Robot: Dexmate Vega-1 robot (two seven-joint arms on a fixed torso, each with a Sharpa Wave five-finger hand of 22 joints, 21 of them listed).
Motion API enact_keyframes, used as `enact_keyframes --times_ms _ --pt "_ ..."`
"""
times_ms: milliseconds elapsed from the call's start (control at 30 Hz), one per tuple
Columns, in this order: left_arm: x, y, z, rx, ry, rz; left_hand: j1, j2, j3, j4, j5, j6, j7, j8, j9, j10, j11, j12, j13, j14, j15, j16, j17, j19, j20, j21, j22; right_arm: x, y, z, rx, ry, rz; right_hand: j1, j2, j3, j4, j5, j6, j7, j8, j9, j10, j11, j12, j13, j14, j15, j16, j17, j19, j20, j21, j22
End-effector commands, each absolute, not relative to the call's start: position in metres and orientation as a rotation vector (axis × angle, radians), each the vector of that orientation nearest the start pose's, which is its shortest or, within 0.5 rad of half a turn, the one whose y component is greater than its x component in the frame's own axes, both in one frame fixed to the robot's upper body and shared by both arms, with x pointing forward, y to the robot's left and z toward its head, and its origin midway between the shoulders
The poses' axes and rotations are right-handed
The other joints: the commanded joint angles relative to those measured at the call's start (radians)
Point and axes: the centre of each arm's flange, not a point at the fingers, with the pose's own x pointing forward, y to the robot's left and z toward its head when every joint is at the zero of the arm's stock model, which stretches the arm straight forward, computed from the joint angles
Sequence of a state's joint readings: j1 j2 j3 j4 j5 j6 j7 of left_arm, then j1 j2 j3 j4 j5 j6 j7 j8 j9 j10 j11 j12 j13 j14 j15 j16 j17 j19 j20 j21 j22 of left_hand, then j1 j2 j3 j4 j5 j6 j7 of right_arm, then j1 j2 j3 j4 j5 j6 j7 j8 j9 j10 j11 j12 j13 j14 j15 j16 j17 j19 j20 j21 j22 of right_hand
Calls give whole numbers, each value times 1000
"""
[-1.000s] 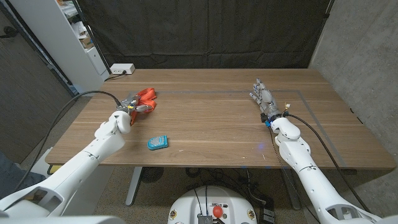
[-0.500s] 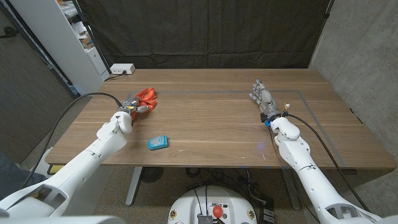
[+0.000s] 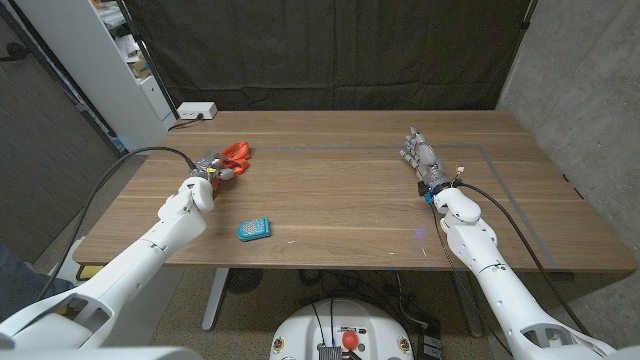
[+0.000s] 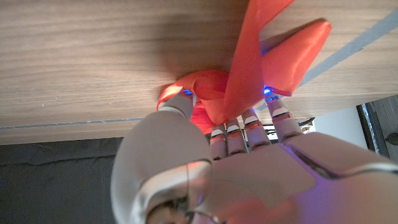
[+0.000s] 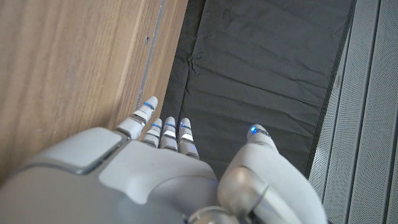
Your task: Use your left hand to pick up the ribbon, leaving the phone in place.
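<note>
Ribbon (image 3: pixel 234 155): red, looped and folded; on the left part of the table toward the far side, at the fingers of the left hand. In the left wrist view (image 4: pixel 249 74) one band runs across the fingertips and a flat tail sticks out past them. Whether it is clear of the wood or touching it cannot be told.

Left hand (image 3: pixel 212 168): reached forward over the table's left side. Fingers (image 4: pixel 227 134) partly open at the ribbon's loops, thumb on the other side; the ribbon is not yet held. The grip looks to be aimed at the bunched middle, probably so the loose ends hang free rather than slip out.

Phone (image 3: pixel 254 229): small, blue-cased, lying flat near the table's front edge, nearer the robot than the left hand and apart from it. Nothing touches it; the reach passes beside it, which suits the instruction to leave it where it is.

Right hand (image 3: pixel 419 154): on the right part of the table, well apart from both items. Fingers (image 5: pixel 165 130) extended and slightly spread, thumb out to the side, holding nothing. Parked out of the way, since the job belongs to the other arm.

Table (image 3: pixel 350 200): wooden top.

Step in hand: grasp not yet made; closing on the ribbon and lifting it are what remain.
</note>
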State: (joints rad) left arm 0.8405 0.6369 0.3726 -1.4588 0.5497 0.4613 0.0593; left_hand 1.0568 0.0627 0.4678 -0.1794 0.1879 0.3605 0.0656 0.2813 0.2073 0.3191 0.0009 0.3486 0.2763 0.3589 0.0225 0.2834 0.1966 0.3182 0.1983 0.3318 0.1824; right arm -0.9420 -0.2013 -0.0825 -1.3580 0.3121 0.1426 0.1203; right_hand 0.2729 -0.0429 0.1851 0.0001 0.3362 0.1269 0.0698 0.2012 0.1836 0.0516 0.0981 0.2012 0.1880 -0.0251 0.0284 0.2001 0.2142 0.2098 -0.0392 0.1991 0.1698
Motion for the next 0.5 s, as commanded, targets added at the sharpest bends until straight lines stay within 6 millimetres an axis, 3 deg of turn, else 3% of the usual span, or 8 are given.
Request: enact_keyframes --times_ms 33,233,300,367,500 --pt "649 376 -24 1202 -129 403 60 12 -9 1 13 73 -13 27 11 61 -29 24 16 73 -15 35 13 229 9 42 13 652 -261 -51 76 -560 174 3 10 -6 0 8 10 2 -3 6 8 2 -2 3 3 8 6 0 4 7 -7 2" --pt "643 375 -19 1199 -137 437 122 31 -20 -2 19 144 -24 52 20 141 -51 53 33 151 -42 83 30 298 -25 75 15 653 -261 -51 85 -562 177 3 11 -6 -1 8 11 3 -2 6 9 2 -2 3 3 8 6 0 4 7 -7 2" --pt "641 375 -17 1189 -142 448 150 43 -22 -2 21 177 -24 65 24 170 -59 64 41 186 -52 105 40 332 -52 93 17 653 -261 -51 85 -563 177 4 11 -6 -1 8 11 2 -3 6 9 2 -2 3 3 8 6 0 4 8 -7 2" --pt "639 375 -15 1186 -150 458 170 50 -20 -3 23 200 -26 74 28 192 -45 73 46 212 -63 120 46 347 -72 104 19 653 -261 -51 86 -563 177 4 11 -6 -1 8 11 2 -3 6 9 2 -2 3 4 8 6 0 4 8 -7 2" --pt "636 375 -11 1176 -154 476 207 58 -14 -3 28 252 -29 94 34 243 -61 92 56 277 -85 150 56 411 -112 141 23 653 -261 -51 93 -566 180 4 12 -6 -1 8 12 2 -3 6 10 2 -2 3 3 8 6 0 4 8 -7 2"
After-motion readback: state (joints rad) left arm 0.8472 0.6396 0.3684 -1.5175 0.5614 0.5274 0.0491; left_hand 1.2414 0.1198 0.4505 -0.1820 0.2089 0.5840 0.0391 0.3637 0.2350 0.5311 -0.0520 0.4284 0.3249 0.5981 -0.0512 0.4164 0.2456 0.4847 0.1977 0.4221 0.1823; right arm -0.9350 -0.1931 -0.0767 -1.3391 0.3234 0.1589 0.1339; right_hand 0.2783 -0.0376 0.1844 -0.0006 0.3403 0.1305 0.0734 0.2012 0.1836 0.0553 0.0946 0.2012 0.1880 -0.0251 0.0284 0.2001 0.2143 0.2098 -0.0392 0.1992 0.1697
